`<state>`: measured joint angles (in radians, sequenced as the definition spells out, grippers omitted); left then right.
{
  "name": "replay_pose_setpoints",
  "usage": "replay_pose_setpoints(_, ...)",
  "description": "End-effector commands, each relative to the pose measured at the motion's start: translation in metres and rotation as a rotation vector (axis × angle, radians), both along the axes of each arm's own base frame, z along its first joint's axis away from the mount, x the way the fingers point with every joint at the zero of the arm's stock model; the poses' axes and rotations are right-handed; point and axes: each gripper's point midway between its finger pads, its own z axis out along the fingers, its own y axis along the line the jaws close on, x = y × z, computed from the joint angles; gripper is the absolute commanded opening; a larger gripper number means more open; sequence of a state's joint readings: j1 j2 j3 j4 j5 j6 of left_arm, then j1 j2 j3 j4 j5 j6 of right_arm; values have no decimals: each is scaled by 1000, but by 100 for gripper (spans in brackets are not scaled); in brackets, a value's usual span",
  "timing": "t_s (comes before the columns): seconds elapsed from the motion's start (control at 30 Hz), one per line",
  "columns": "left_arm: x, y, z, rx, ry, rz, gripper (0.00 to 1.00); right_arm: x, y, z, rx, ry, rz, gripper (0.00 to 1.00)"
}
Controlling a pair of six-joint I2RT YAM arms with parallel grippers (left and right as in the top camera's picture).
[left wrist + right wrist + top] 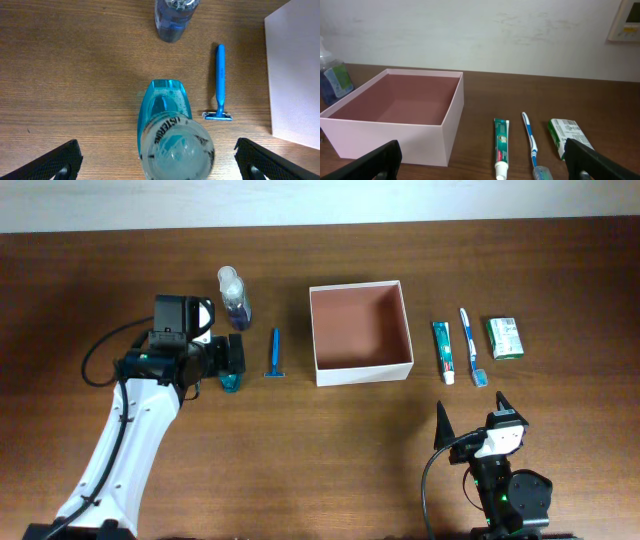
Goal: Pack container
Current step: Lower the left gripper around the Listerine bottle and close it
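The container (365, 372), a square white-walled box with a reddish-brown inside, stands open at the table's middle; its wall also shows in the left wrist view (295, 75) and the right wrist view (395, 145). My left gripper (232, 362) is open, its fingers (157, 152) on either side of a small teal mouthwash bottle (230, 383) (167, 135), with gaps on both sides. A blue razor (275, 353) (219, 82) lies between it and the container. My right gripper (473, 418) (482, 160) is open and empty near the front edge.
A clear bottle of blue liquid (234, 298) (172, 17) (335, 77) stands behind the left gripper. Right of the container lie a toothpaste tube (443, 350) (501, 145), a toothbrush (472, 347) (531, 140) and a green packet (506, 337) (568, 135).
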<state>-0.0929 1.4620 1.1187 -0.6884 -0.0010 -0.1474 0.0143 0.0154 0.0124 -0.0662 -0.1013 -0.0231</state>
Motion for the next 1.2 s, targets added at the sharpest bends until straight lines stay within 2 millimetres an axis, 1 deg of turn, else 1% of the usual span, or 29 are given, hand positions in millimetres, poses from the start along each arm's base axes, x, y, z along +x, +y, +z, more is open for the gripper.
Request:
replay_pose_setpoints(0.0, 11, 2, 5, 44, -29, -51, 99, 0, -2, -2, 5, -1, -14, 99)
replay_pose_setpoints(0.07, 13, 2, 3, 61, -29, -77, 99, 0, -2, -2, 5, -1, -14, 99)
replay_pose_setpoints(0.4, 13, 0, -17, 51, 28, -87, 99, 0, -2, -1, 5, -1, -14, 99)
replay_pose_setpoints(0.77, 14, -1, -16, 50, 21, -88, 99, 0, -2, -2, 5, -1, -14, 99)
replay_pose_setpoints(1.17, 10, -5, -18, 31, 38, -102, 99, 0, -2, -2, 5, -1, -14, 98)
